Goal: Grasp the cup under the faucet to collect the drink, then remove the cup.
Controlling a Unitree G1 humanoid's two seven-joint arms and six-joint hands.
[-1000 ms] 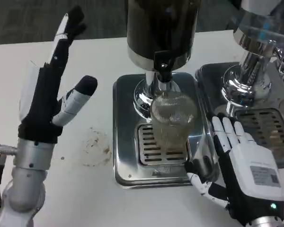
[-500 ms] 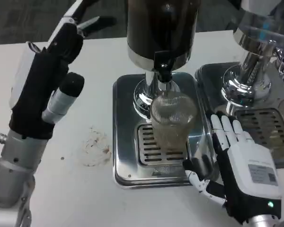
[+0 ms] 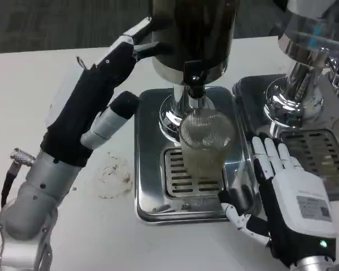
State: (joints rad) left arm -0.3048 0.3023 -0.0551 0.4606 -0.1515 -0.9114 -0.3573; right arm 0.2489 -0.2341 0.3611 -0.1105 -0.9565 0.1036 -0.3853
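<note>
Beside the drip tray (image 3: 150,186) we see the right hand (image 3: 291,197) spread flat, holding nothing, just right of the ribbed cup (image 3: 205,144). That cup stands on the grate under the faucet (image 3: 195,79). Our left hand (image 3: 99,104), fingers apart and empty, reaches toward the dark dispenser (image 3: 192,34).

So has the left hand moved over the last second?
Yes. The left hand has swung right and forward, toward the dark dispenser; its fingertips now reach the dispenser's left side, above the drip tray.
</note>
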